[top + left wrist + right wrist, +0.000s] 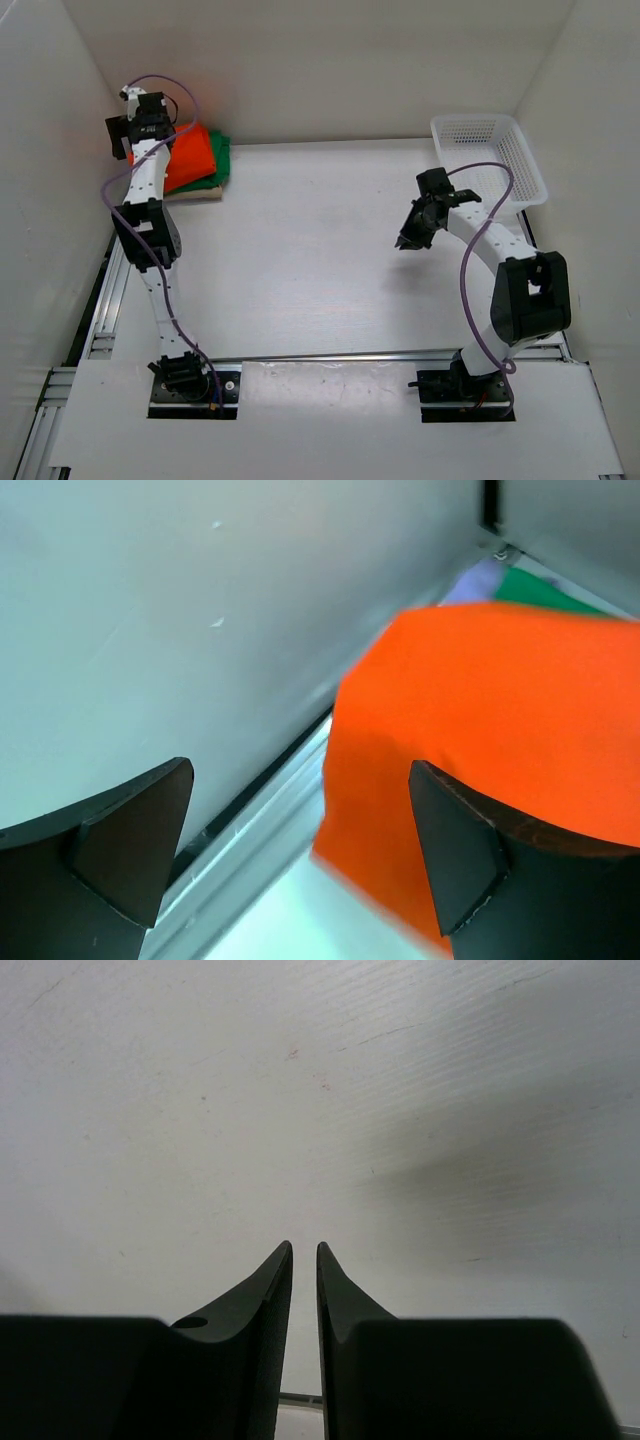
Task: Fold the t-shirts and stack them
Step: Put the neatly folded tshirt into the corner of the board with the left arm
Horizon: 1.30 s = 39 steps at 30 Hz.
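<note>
Left gripper point(300, 775), jaws spread wide and empty, hangs over the stack of t-shirts point(205, 172); the orange shirt point(500, 730), topmost, lies beneath its right finger. Rise straight up, so nothing snags. Right gripper point(303, 1250), nearly closed, holds nothing.

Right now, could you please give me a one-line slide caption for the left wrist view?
Left pincer open by the orange-red t-shirt, green t-shirt and lavender t-shirt peeking out behind.
</note>
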Each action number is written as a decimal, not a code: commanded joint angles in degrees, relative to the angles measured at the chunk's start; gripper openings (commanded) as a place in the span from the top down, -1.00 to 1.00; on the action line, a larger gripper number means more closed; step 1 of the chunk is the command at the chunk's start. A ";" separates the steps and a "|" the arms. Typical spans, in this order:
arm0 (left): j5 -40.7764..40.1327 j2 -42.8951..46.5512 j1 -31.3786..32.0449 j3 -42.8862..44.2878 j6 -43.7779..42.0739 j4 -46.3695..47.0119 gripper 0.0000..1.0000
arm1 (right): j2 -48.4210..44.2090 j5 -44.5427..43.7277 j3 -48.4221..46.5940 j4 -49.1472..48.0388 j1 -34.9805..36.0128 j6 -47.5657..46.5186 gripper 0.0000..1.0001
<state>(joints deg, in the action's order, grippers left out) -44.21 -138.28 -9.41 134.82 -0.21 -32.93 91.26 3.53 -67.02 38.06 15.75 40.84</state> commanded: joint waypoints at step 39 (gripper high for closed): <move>40.34 81.76 -1.23 -87.28 0.21 -23.67 -1.00 | -15.77 1.66 0.58 -2.73 0.25 -13.24 -0.16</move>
<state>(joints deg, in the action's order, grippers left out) -5.32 -57.32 -10.15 46.44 -0.03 -57.98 74.94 4.12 -66.63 37.76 15.84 27.77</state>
